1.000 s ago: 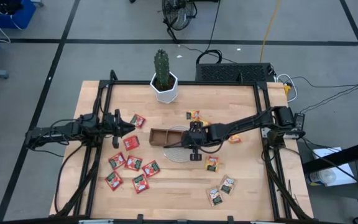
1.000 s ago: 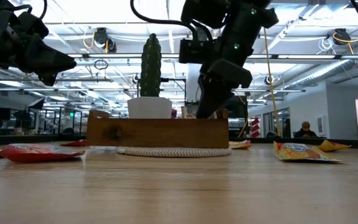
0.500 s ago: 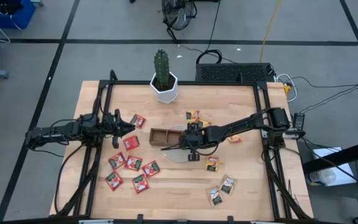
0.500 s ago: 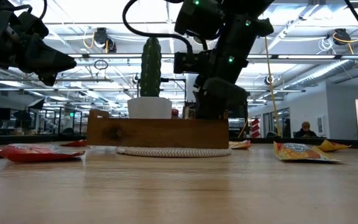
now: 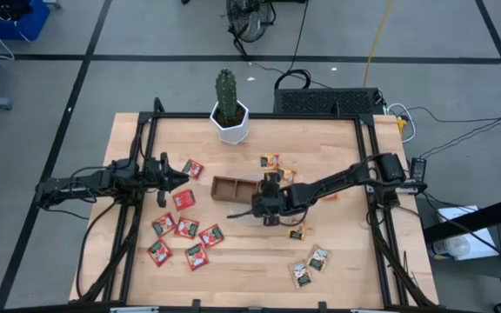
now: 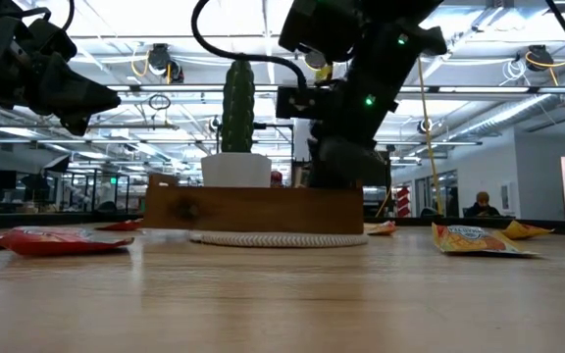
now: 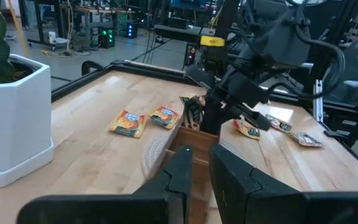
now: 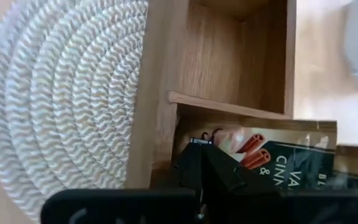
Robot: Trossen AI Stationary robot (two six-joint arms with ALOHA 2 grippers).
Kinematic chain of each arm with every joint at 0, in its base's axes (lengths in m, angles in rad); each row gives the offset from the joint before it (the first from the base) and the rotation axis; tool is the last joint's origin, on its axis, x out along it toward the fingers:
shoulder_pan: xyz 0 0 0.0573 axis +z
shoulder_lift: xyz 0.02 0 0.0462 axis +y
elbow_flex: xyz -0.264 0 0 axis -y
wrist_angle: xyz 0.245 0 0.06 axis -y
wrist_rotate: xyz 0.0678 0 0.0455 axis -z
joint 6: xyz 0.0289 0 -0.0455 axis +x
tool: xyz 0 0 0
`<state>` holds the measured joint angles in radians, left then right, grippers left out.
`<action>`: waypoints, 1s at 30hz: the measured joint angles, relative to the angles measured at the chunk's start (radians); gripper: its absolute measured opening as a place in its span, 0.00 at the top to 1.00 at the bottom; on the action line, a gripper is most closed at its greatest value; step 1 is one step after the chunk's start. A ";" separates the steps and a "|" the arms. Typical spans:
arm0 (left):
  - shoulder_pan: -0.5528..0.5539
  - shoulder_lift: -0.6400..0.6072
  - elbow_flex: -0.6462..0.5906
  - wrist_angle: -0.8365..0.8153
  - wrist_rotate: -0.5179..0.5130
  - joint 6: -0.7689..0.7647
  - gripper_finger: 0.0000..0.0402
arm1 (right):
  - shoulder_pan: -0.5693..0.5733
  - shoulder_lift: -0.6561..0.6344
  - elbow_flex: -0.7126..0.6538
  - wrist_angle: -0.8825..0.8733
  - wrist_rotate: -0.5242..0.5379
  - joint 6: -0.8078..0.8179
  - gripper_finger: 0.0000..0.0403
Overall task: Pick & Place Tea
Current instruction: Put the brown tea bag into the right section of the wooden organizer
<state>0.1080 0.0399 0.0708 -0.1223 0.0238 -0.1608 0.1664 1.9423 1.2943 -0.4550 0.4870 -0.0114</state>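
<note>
the tea sachet (image 8: 278, 158) at work now lies in the end compartment of the wooden tray (image 8: 157, 124), just under the right gripper (image 8: 205, 165). that gripper's fingers are closed together at the sachet's edge; whether they pinch it or only press it i cannot tell. it looks a thin, flat paper or foil packet, so likely very light, limp and a bit slick; it should bend rather than break, and is best nipped by one edge or corner, since lying flat it gives little to grab.

the neighbouring compartment is bare. the tray sits on a round woven mat (image 8: 61, 93) near the table's (image 5: 259, 274) middle. more sachets lie loose: a red cluster (image 5: 185, 230) on the left half, a few orange ones (image 5: 272, 162) beyond the tray, others (image 5: 310, 265) toward the front right.

the left gripper (image 5: 181, 176) hangs above the table near the red sachets, fingers close together, and i see nothing between them. a potted cactus (image 5: 228, 109) stands at the far edge.
</note>
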 joint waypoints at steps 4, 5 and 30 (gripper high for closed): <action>0.000 0.000 0.000 0.000 0.000 0.000 0.86 | 0.017 0.002 -0.003 0.021 0.080 -0.030 1.00; 0.000 0.000 0.000 0.000 0.000 0.000 0.86 | 0.018 0.002 -0.003 0.023 0.088 -0.032 1.00; 0.000 0.000 0.000 0.000 0.000 0.000 0.86 | 0.042 -0.002 0.000 0.037 0.192 -0.057 1.00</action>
<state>0.1078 0.0400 0.0708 -0.1225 0.0238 -0.1609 0.2082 1.9407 1.2942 -0.4179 0.6794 -0.0681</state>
